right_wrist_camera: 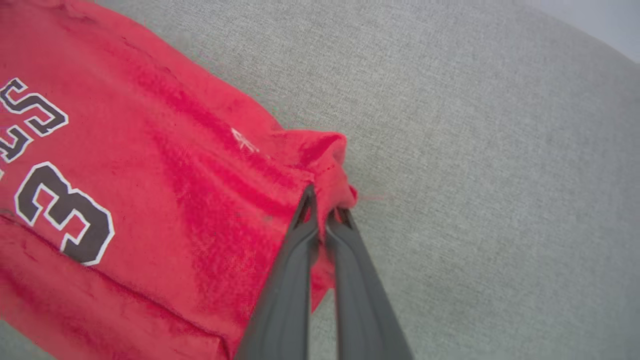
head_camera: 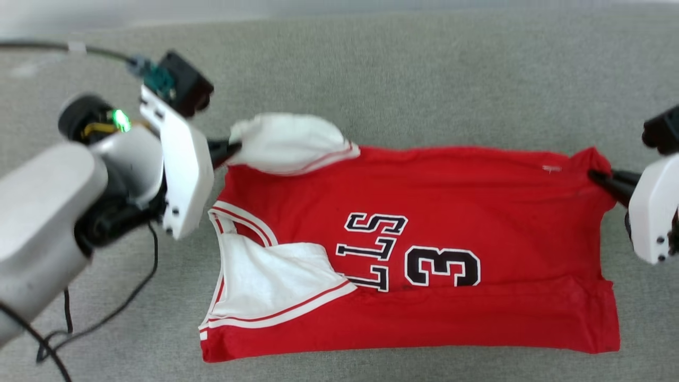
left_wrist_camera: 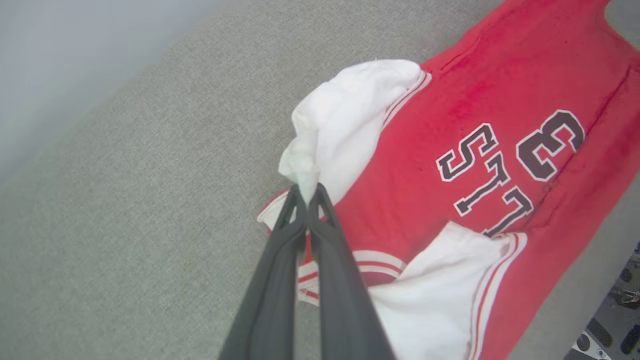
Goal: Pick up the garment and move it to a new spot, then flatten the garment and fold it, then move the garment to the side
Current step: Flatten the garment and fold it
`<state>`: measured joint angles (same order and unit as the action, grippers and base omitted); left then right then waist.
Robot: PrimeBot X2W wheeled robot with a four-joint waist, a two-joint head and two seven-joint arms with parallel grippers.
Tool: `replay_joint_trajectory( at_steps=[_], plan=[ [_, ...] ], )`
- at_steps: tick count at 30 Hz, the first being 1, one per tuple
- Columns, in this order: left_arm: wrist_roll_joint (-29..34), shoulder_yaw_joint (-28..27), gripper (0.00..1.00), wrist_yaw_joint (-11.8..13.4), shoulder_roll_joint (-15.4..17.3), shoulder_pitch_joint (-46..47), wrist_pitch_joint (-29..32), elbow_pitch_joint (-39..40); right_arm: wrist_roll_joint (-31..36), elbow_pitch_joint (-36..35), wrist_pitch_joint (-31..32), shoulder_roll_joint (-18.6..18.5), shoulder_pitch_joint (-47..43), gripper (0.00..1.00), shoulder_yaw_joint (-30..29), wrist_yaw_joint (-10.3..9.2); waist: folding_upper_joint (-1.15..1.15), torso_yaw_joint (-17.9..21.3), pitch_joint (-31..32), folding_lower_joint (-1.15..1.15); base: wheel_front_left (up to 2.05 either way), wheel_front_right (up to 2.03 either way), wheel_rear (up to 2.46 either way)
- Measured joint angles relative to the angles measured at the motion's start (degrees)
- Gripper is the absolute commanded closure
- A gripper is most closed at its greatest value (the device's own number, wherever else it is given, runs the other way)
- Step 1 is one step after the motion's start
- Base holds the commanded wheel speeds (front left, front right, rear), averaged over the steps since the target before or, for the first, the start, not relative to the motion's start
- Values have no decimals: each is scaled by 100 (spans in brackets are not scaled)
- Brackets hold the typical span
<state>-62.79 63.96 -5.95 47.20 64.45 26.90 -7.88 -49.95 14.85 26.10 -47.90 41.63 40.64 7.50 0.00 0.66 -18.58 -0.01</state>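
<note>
Your red jersey shirt w/ white short sleeves [head_camera: 424,212] lies on the grey woven fabric surface [head_camera: 424,79]. Its long axis runs L–R across the head view: collar and sleeves lie to the robot's left of the black "3" [head_camera: 442,267], hem to its right. Left gripper [head_camera: 237,146], far-left of the "3", is clamped on the far white sleeve [head_camera: 289,142]. Left wrist view shows you that cloth peaked btwn the tips. Right gripper [head_camera: 593,175], far-right of the "3", pinches the red hem corner; right wrist view shows it bunched there.
</note>
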Motion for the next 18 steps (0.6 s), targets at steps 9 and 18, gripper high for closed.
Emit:
replay_joint_trajectory(
  at_steps=[9, 18],
  plan=[
    [-388, 227, 100, 523, 689, -1489, -567, 842, 10, -399, -519, -178, -1040, 100, 103, 0, 0, -4, 714, 0, 0, 0, 0],
    [-598, 573, 100, 803, 760, -2544, -940, 943, -44, -392, -793, -171, -1935, 100, 21, 0, 0, -7, 832, 0, 0, 0, 0]
  ],
)
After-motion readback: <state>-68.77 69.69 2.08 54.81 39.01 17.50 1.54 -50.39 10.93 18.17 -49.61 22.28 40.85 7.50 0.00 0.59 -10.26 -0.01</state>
